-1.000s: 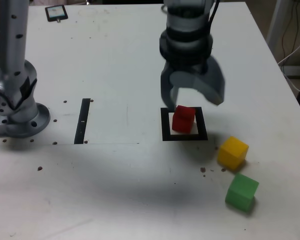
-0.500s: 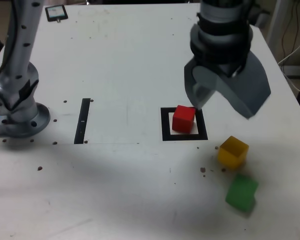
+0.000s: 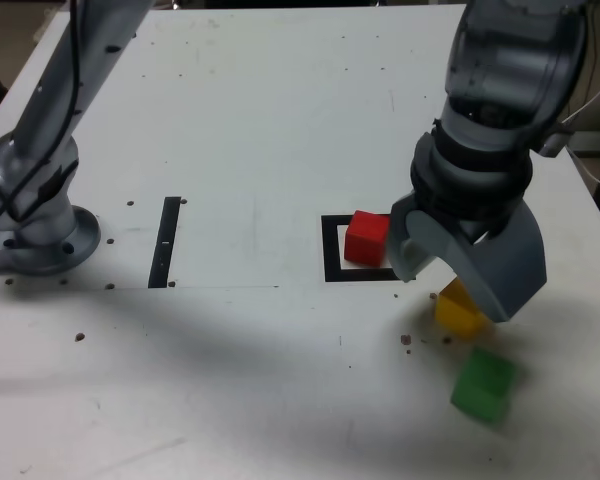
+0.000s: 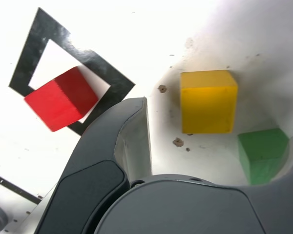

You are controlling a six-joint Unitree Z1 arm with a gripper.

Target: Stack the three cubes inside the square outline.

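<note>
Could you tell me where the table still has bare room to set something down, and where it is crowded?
Free: the wide stretch between the black strip and the square outline, the far table, and the near edge left of the green cube. Crowded: the exterior view's right, where the open gripper hangs over the yellow cube, beside the red cube.

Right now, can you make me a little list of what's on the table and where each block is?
red cube: on the square outline, nothing stacked on it
yellow cube: on the table outside the outline, partly hidden by the gripper in the exterior view
green cube: on the table, beside the yellow one
fingers: open, empty, spread above the yellow cube
black strip: flat, at the exterior view's left of the outline
</note>
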